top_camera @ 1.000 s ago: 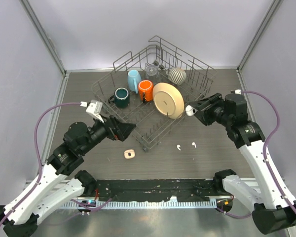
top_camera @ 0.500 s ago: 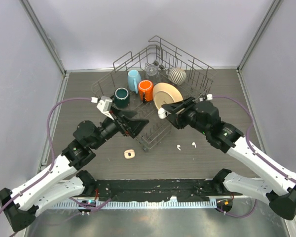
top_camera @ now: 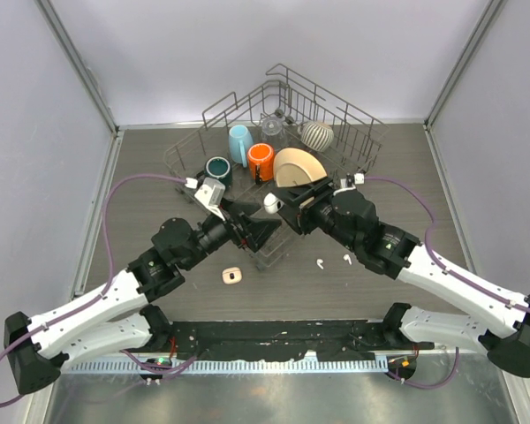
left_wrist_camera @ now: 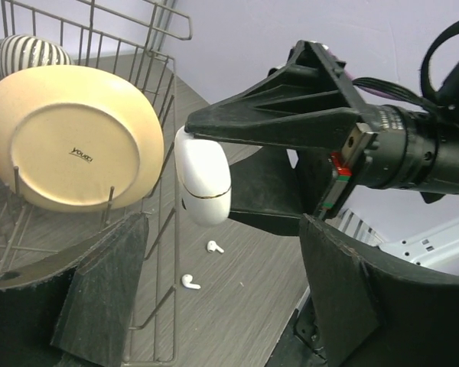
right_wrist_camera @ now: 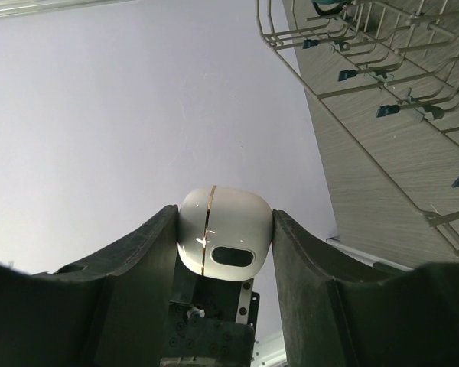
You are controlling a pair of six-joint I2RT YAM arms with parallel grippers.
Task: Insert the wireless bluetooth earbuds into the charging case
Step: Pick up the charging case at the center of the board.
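Observation:
My right gripper (top_camera: 278, 205) is shut on the white charging case (top_camera: 271, 204), held in the air over the rack's front edge. Its lid looks closed, with a thin gold seam (right_wrist_camera: 206, 229) showing, and the fingers (right_wrist_camera: 149, 252) press both sides of the charging case (right_wrist_camera: 224, 233). My left gripper (top_camera: 267, 231) stands open, facing the case (left_wrist_camera: 203, 177) from just short of it, with nothing between its fingers (left_wrist_camera: 99, 287). Two white earbuds (top_camera: 321, 262) (top_camera: 346, 259) lie on the table right of the rack's corner; the left wrist view shows both earbuds (left_wrist_camera: 214, 247) (left_wrist_camera: 190, 282) below the case.
A wire dish rack (top_camera: 353, 115) fills the back middle, holding a cream plate (top_camera: 300, 168), an orange mug (top_camera: 261, 161), a teal mug (top_camera: 218, 170), a light blue cup (top_camera: 239, 141) and a striped cup (top_camera: 317, 135). A small beige object (top_camera: 232, 276) lies on the table in front.
Both arms have swung in toward the middle. The right gripper carried the case leftward over the rack's front edge; the left gripper came up to face it and its jaws narrowed somewhat.

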